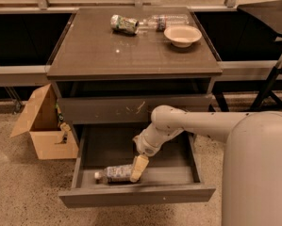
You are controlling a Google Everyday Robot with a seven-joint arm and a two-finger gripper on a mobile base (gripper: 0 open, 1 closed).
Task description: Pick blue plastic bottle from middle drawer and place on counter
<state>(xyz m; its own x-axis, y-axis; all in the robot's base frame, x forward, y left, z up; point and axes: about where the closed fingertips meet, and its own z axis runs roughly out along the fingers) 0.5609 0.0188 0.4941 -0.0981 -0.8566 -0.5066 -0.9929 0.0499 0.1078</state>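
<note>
The blue plastic bottle [113, 174] lies on its side in the front left of the open middle drawer [136, 196], white cap pointing left. My gripper [138, 168] reaches down into the drawer on the white arm and sits at the bottle's right end, touching or just over it. The counter [126, 51] is the dark glossy top of the cabinet above.
On the counter's far side lie a green-labelled can [124, 23], a longer clear bottle [168, 20] and a pale bowl [182, 35]. A closed drawer front with white scratches [131, 108] is above the open one. An open cardboard box [42, 125] stands to the left.
</note>
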